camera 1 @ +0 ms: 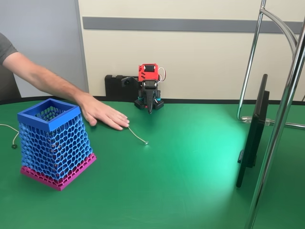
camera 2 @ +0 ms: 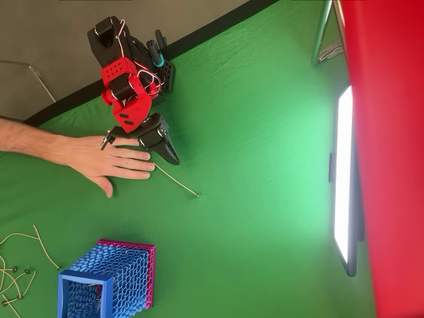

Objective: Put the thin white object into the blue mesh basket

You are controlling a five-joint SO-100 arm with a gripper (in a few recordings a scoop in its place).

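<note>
1. Fixed view shows the thin white object (camera 1: 137,135) lying flat on the green table (camera 1: 190,181), running from just beside a person's fingertips down and right to its small knob-like tip, nearer the camera than the arm.
2. The gripper (camera 1: 150,109) hangs at the far edge of the table, folded down with its dark fingers pointing at the cloth and drawn together to a point; it holds nothing and stands apart from the stick.
3. Overhead, the gripper (camera 2: 173,159) tip sits near the upper end of the thin white object (camera 2: 177,181), without touching it.
4. A person's hand (camera 1: 102,114) rests palm-down on the table, its fingertips at the stick's far end, between the gripper and the basket.
5. The blue mesh basket (camera 1: 51,143) stands upright at the near left, well apart from the stick, open rim up, pink band at its base.
6. A thin cord with a dark round end (camera 1: 14,145) lies left of the basket.
7. A dark monitor (camera 1: 252,133) and chrome stand tubes (camera 1: 281,124) occupy the right side.
</note>
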